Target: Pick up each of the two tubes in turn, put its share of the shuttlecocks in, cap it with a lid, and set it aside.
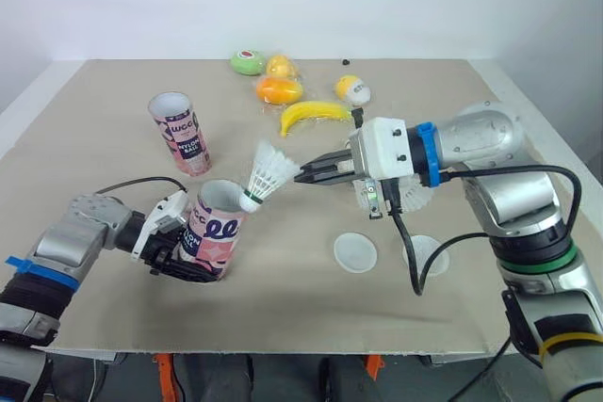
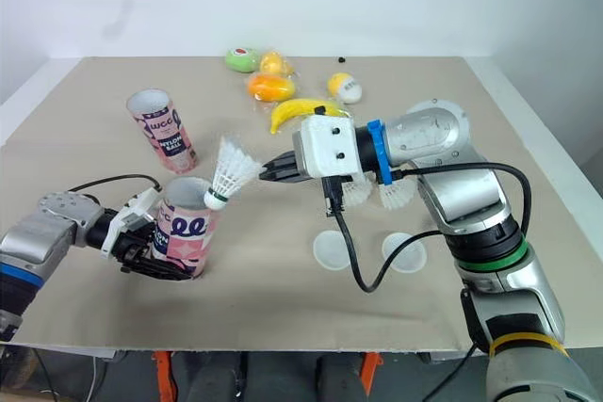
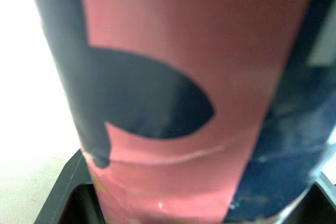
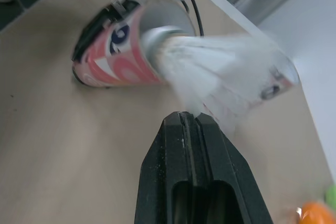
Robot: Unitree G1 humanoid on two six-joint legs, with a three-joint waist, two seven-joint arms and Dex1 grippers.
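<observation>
A pink and navy tube (image 1: 213, 230) is tilted with its open mouth toward the right, and my left gripper (image 1: 175, 249) is shut on its lower body. My right gripper (image 1: 303, 174) is shut on the skirt of a white shuttlecock (image 1: 269, 174), whose cork tip sits at the tube's rim. In the right wrist view the shuttlecock (image 4: 210, 77) points into the tube (image 4: 126, 45). A second tube (image 1: 180, 131) stands upright further back on the left. Two white lids (image 1: 355, 252) (image 1: 426, 254) lie flat on the table. More shuttlecocks (image 1: 415, 197) lie under my right forearm.
A banana (image 1: 314, 114), an orange fruit (image 1: 279, 89), a yellow fruit (image 1: 281, 66), a green round item (image 1: 248, 62) and a yellow-white egg shape (image 1: 353, 90) lie at the back of the cardboard-covered table (image 1: 113, 91).
</observation>
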